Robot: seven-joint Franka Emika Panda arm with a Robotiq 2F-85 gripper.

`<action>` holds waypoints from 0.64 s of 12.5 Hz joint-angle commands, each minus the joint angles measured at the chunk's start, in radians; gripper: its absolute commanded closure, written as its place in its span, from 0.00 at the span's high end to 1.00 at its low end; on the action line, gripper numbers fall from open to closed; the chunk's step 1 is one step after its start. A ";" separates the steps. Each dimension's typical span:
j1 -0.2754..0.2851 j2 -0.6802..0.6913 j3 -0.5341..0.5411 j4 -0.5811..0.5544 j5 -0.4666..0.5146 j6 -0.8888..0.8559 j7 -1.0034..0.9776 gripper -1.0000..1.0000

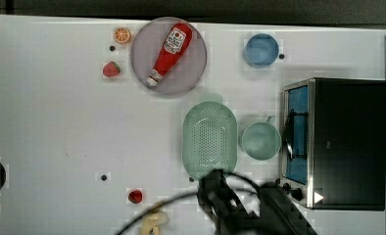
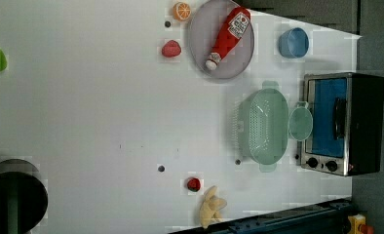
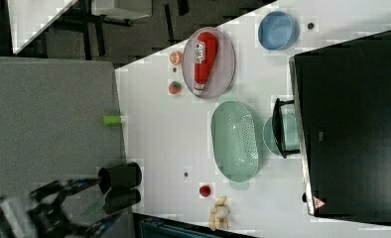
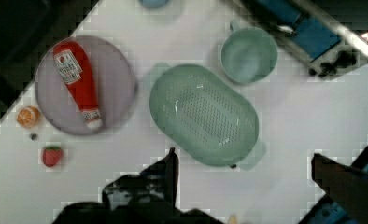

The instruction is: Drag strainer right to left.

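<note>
Top view, read from the top view's left to its right. White table.

- Orange slice and strawberry lie at about 9 o'clock of the grey plate; orange slice sits above the strawberry.
- Small red fruit and a banana bunch lie near the lower edge, at about 7 o'clock of the strainer.
- Grey plate carries a red ketchup bottle, lying flat, cap toward 7 o'clock.
- Strainer: pale mint-green oval, perforated basin up, long axis running 12 to 6 o'clock. It sits just beside the plate, at the plate's 5 o'clock, a narrow gap between them. One end tab points at 12 o'clock.
- Gripper: arm enters at 6 o'clock of the strainer. Wrist view shows the two dark fingers standing wide apart, nothing between them; the strainer's near rim and end tab lie between and beyond the fingertips. No finger touches the rim.
- Mint-green cup with handle: at 3 o'clock of the strainer, very close; cannot tell if touching.
- Blue bowl: at 1 o'clock of the strainer, well apart.
- Toaster oven: at 3 o'clock of the cup, just beside it, blue glass door facing the cup.
</note>
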 commanded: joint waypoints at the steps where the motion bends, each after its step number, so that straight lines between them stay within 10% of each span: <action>1: -0.002 0.181 -0.005 -0.208 0.002 0.161 0.070 1.00; 8: -0.002 0.481 -0.003 -0.366 0.002 0.638 0.467 1.00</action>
